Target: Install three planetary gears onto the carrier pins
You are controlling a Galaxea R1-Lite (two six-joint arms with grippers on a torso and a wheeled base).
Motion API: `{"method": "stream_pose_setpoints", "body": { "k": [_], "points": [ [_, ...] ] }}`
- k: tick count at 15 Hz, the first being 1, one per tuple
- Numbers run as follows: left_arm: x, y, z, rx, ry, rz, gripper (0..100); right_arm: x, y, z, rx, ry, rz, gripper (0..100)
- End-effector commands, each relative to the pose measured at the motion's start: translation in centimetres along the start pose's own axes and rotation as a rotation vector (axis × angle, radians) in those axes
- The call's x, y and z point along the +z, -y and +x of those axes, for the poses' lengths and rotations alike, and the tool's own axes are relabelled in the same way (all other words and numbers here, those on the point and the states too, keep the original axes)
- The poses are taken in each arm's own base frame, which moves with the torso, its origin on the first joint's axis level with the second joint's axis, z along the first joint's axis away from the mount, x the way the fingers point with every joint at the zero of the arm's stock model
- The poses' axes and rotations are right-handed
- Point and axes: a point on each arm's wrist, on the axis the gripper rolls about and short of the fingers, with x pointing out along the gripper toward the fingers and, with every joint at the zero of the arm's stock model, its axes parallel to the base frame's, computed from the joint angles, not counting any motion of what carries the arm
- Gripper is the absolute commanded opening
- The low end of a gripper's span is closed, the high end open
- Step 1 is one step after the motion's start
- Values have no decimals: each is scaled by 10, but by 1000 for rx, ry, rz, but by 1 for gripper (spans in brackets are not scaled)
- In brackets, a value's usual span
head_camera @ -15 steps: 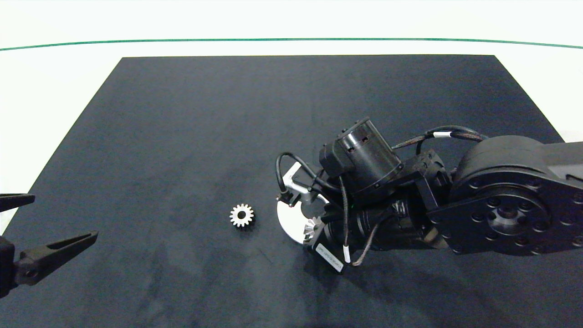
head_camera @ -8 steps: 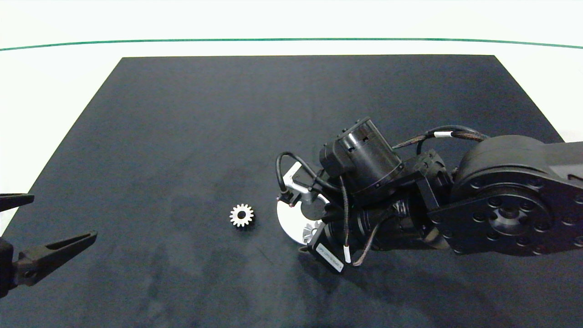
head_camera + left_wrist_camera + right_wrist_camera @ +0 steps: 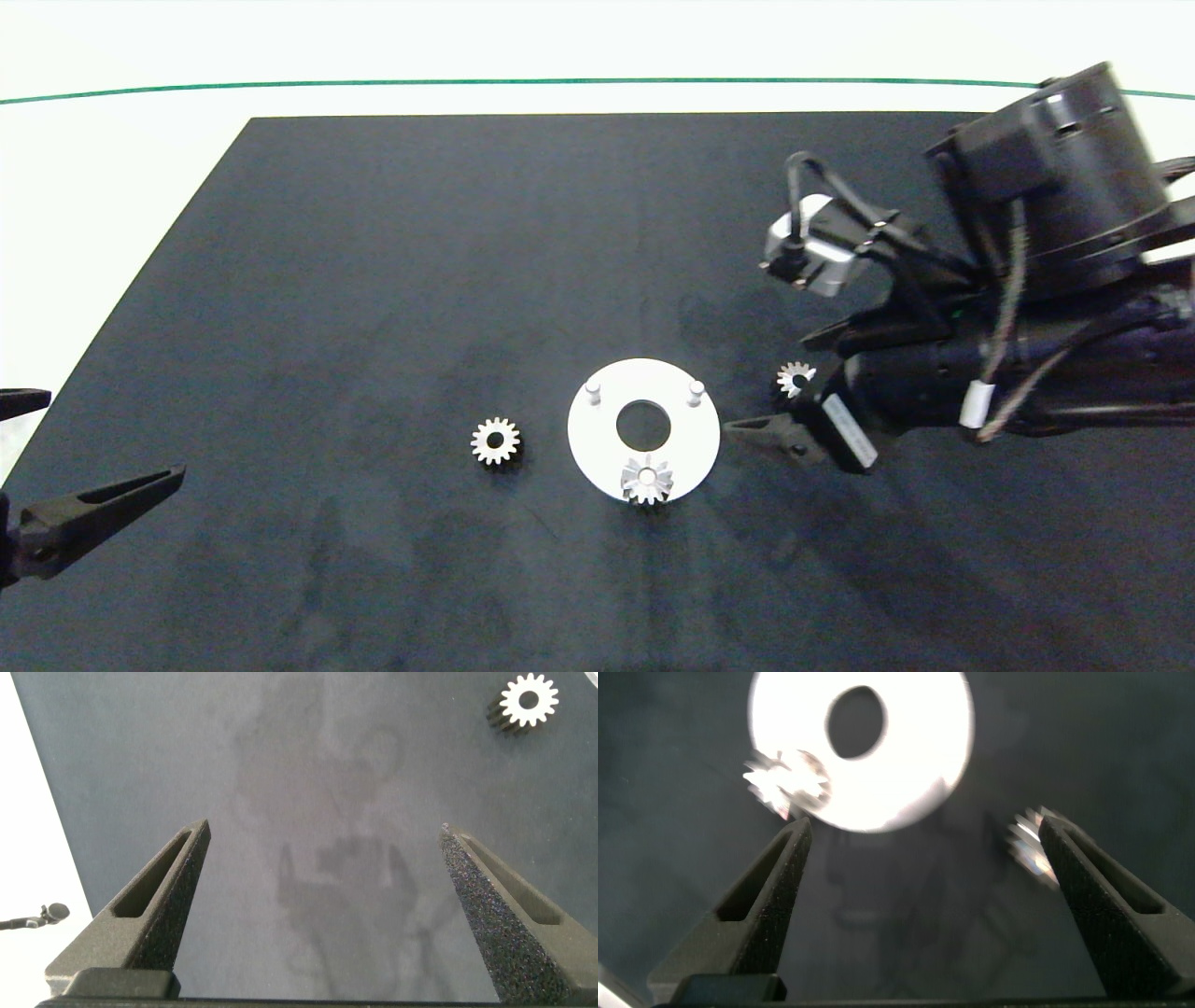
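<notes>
Dark mat (image 3: 373, 280) spread over the white worktop (image 3: 140, 140). Right gripper (image 3: 794, 392) just right of the disc, above the mat, jaws spread wide and holding nothing. Left gripper (image 3: 56, 457) parked well left of the disc at the mat's edge, jaws likewise spread and empty.

White disc (image 3: 597, 443) flat on the mat, large centre hole. Two bare pins on its far side: one far-left (image 3: 593, 391), one far-right (image 3: 695, 392). One gear (image 3: 646, 480) seated on the near pin, at the disc's near rim. Second gear (image 3: 495, 441) flat on the mat just left of the disc. Third gear (image 3: 795, 378) on the mat right of the disc, below one of the right jaws' tips, not touched as far as can be told.
</notes>
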Motion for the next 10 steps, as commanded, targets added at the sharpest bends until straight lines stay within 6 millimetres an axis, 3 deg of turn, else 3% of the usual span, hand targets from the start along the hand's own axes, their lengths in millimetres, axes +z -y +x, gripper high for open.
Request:
{"method": "stream_pose_setpoints", "body": {
  "k": [1,5,8,10],
  "points": [
    [-2,1,0,-8,-15,7,100,-45,31,-54,-106,1,100,100],
    [-2,1,1,-13,-30,12,100,-75,43,-22,-111,-19,171,100],
    [-3,2,2,-19,-33,14,100,-69,56,-2,-147,24,189,100],
    [-4,2,2,-20,-36,16,100,-66,66,23,-138,-10,206,100]
  ]
}}
